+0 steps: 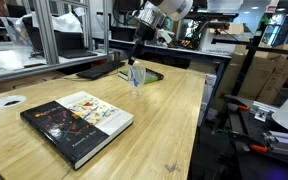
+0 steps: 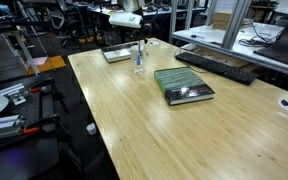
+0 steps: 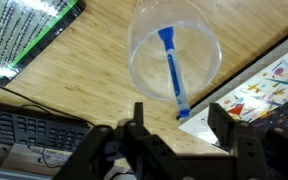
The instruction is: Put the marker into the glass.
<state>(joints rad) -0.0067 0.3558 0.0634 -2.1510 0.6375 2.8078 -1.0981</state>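
The glass (image 3: pixel 174 50) is clear, standing upright on the wooden table, seen from above in the wrist view. The marker (image 3: pixel 171 70), blue with a whitish section, stands inside it, leaning, with its near end poking past the rim. My gripper (image 3: pixel 181 125) is open and empty, its fingers spread either side, just above the marker's near end. In both exterior views the gripper (image 1: pixel 134 55) (image 2: pixel 139 45) hangs directly over the glass (image 1: pixel 136 77) (image 2: pixel 139 61). The marker can just be made out there.
A colourful book (image 1: pixel 77 117) (image 2: pixel 184 85) (image 3: pixel 269 85) lies near the glass. A black keyboard (image 2: pixel 216 65) (image 3: pixel 24 130) and a green and black book (image 1: pixel 149 75) (image 2: pixel 116 53) lie on the table (image 1: pixel 174 120). Table edges drop off beside equipment racks.
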